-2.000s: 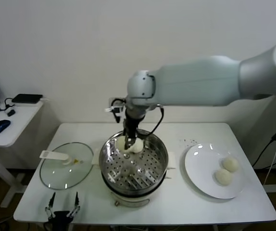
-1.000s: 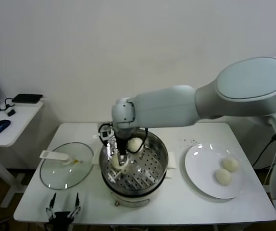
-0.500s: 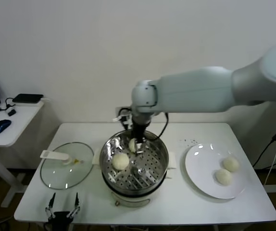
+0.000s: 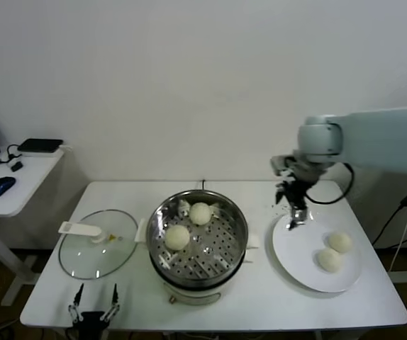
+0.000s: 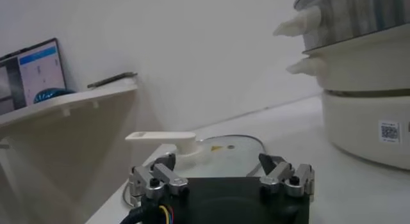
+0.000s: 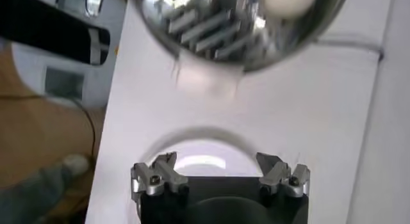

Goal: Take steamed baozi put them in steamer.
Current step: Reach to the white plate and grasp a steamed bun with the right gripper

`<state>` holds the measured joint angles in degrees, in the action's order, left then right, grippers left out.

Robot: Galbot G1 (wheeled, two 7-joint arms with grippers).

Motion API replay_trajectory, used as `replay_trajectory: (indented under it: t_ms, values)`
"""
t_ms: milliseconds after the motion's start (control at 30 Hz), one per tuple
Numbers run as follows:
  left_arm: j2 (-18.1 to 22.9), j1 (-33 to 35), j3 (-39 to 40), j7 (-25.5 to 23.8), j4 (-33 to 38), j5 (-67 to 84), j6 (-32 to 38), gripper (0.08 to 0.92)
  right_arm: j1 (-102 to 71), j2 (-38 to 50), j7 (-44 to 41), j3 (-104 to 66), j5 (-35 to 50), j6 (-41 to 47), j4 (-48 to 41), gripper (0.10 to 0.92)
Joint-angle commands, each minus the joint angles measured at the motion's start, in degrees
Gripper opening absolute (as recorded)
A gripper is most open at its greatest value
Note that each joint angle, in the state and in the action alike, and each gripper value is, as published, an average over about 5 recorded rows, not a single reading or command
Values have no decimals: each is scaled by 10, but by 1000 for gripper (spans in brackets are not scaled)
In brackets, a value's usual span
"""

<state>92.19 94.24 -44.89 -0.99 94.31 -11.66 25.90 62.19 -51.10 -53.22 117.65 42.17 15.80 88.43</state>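
Your right gripper (image 4: 295, 214) spread wide, empty, hovering over plate (image 4: 296, 255) rim at its 10 o'clock. Two baozi (image 4: 188, 225) sit in steamer (image 4: 221, 265), two more (image 4: 335, 251) on plate. Your left gripper (image 4: 92, 306) spread, parked at near worktop (image 4: 260, 301) edge.

Head view overlooks table (image 4: 260, 301); wrist views close

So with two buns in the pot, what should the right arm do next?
Probably lower the open, empty right end effector onto the nearer bun on the plate and close. Two buns are left there; it hangs above the plate's rim. The left end effector is parked at the table's front.
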Motion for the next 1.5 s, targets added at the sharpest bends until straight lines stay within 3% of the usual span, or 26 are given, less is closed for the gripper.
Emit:
replay_trajectory:
  t_ms: [33, 500, 1267, 1500]
  values:
    - [28, -1, 0, 0, -4, -6, 0, 823, -103, 142, -9, 0, -150, -43, -46, 823]
    - [28, 0, 0, 0, -16, -14, 2, 823, -299, 152, 17, -148, -219, -44, -152, 823]
    - [28, 1, -2, 3, -19, -15, 4, 823, -358, 137, 26, -195, -238, -40, -186, 821]
    - [28, 1, -4, 3, -18, -16, 4, 823, -356, 133, 23, -195, -237, -41, -186, 731]
